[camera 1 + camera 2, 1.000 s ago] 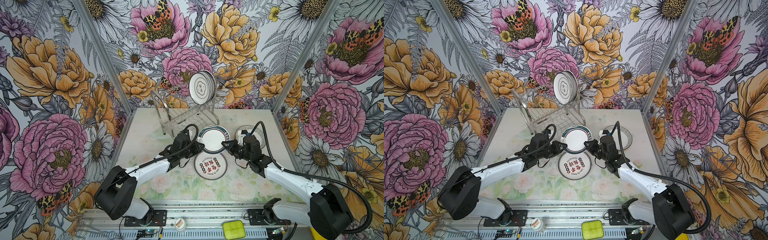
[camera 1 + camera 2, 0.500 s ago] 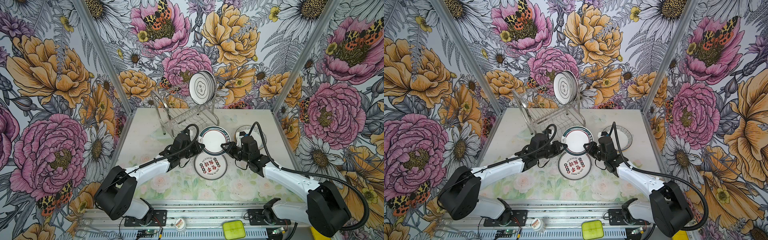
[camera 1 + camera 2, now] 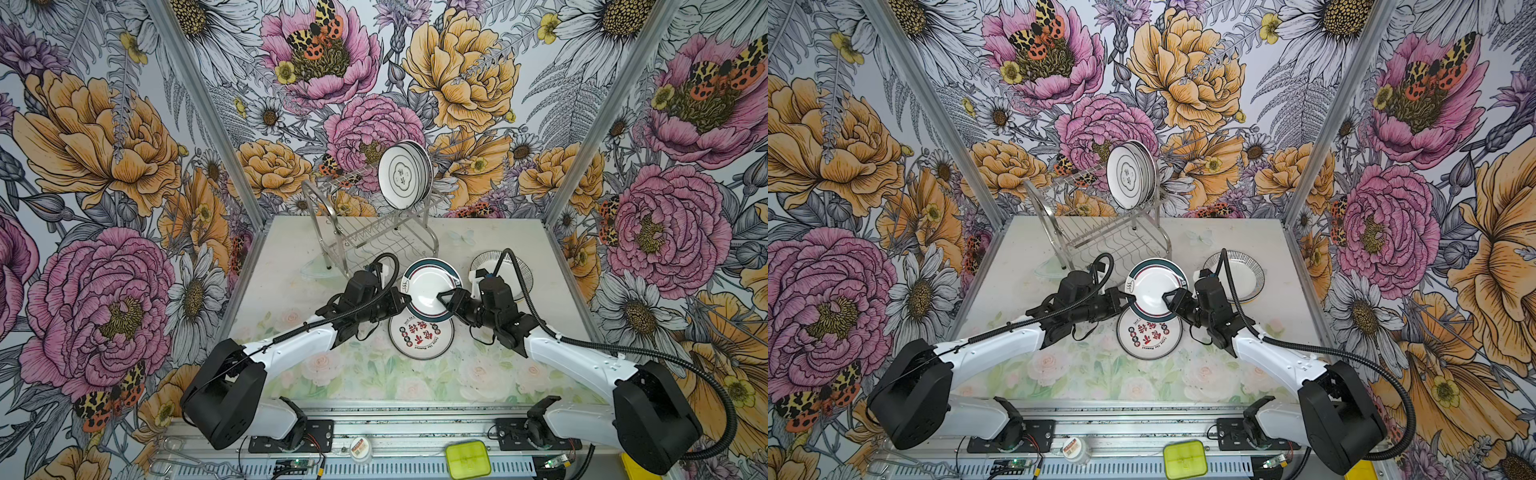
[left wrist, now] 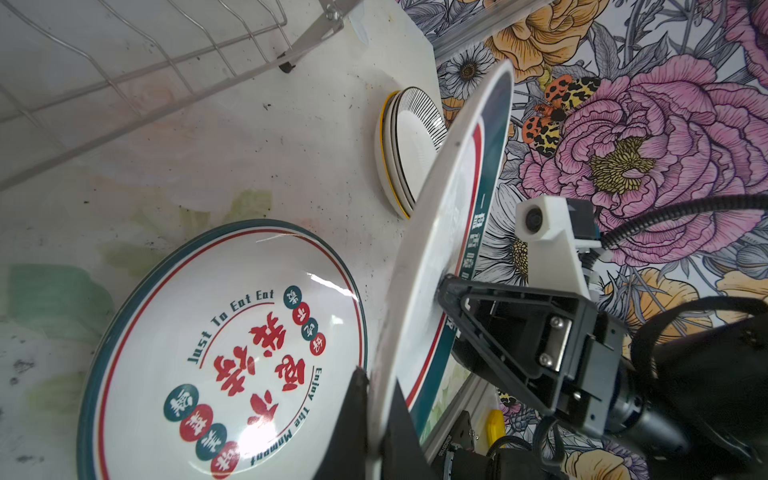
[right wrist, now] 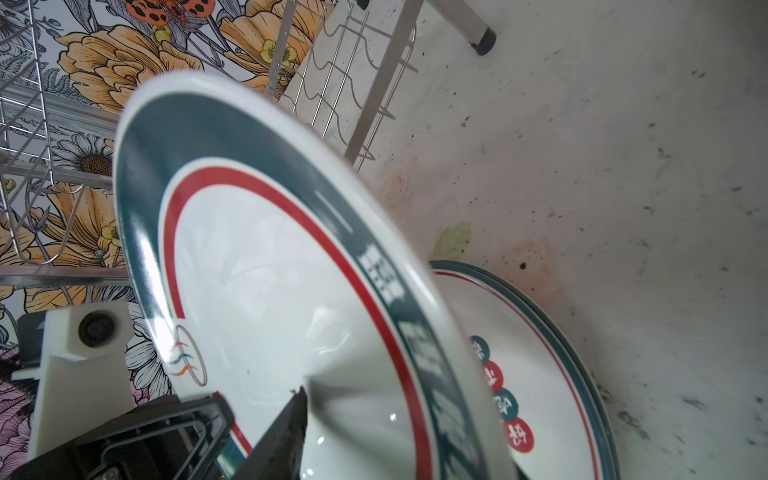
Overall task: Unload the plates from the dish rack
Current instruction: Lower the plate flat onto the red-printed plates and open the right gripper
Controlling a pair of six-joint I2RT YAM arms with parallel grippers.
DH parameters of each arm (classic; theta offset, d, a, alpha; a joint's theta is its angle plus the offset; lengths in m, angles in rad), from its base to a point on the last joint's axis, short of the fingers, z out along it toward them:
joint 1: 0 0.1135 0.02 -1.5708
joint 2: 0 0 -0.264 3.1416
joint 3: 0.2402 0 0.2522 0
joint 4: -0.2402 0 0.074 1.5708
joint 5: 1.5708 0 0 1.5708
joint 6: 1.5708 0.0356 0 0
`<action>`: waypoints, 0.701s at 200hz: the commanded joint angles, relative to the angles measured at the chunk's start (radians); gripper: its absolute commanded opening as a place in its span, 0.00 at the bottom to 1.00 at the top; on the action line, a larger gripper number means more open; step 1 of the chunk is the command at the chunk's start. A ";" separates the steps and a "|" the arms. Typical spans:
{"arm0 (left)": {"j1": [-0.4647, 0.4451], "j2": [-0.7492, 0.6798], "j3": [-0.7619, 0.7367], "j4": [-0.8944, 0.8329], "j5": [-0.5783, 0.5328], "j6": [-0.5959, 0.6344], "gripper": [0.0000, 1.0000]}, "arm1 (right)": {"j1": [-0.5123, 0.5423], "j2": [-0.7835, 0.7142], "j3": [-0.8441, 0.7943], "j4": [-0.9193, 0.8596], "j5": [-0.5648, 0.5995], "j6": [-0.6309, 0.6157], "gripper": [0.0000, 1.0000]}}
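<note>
At upper centre the dish rack [image 3: 386, 245] holds several plates [image 3: 402, 174] upright at its right end. Just below it, the teal-banded plate [image 3: 428, 291] hangs tilted over the red-character plate [image 3: 422, 336], probably so that like patterns stack together. The left gripper [image 3: 402, 300] is clamped on its rim. Whether the right gripper [image 3: 442, 297] grips it, I cannot tell.

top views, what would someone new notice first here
A teal-banded plate hangs in mid-air over the middle of the table. The left gripper pinches one rim and the right gripper sits at the opposite one, just above a red-character plate. Behind, a few plates stand upright on the dish rack, against loud floral walls.
</note>
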 commanded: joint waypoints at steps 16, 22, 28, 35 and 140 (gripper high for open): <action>-0.006 -0.047 -0.035 -0.026 0.027 0.013 0.00 | -0.049 -0.067 -0.024 -0.021 0.009 -0.009 0.56; -0.006 -0.049 -0.039 -0.035 0.026 0.011 0.00 | -0.059 -0.077 -0.029 -0.033 0.011 -0.012 0.56; -0.006 -0.051 -0.043 -0.043 0.022 0.006 0.00 | -0.070 -0.086 -0.032 -0.048 0.015 -0.015 0.57; -0.005 -0.052 -0.049 -0.054 0.019 -0.001 0.00 | -0.085 -0.101 -0.039 -0.059 0.018 -0.022 0.57; -0.009 -0.058 -0.115 -0.101 0.009 -0.068 0.00 | -0.187 -0.190 -0.064 -0.193 0.082 -0.121 0.60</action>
